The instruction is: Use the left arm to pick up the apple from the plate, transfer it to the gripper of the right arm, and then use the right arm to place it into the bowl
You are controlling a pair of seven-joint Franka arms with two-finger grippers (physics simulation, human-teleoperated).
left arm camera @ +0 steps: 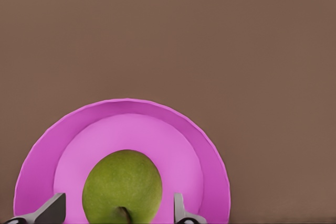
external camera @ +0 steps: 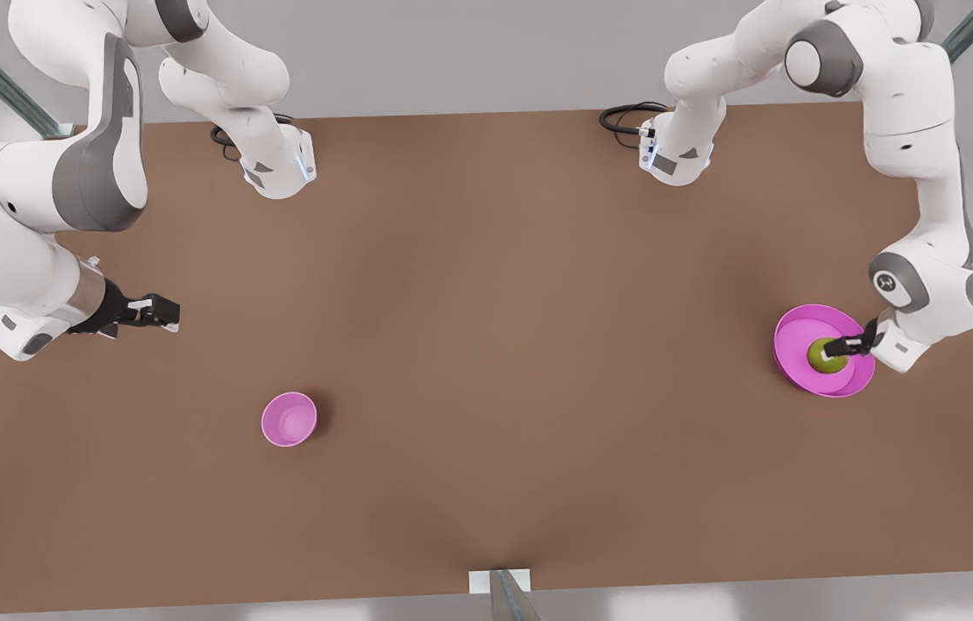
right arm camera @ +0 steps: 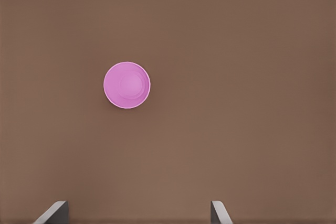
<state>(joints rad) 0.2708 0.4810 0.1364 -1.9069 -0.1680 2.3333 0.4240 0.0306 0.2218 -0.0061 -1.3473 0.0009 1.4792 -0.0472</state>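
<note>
I find no legible text, label, brand name or number on anything from my station. One arm's wrist joint (external camera: 886, 281) carries a small emblem, too small to read.

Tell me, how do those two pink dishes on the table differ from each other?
The plate is wide and shallow with a low rim; the bowl is smaller and deeper. The plate holds the apple, with the left gripper open around it; the bowl holds nothing, and the right gripper hangs open well away from it. The plate sits at the front view's right, the bowl towards its left. Both are round, pink and rest on the brown table.
</note>
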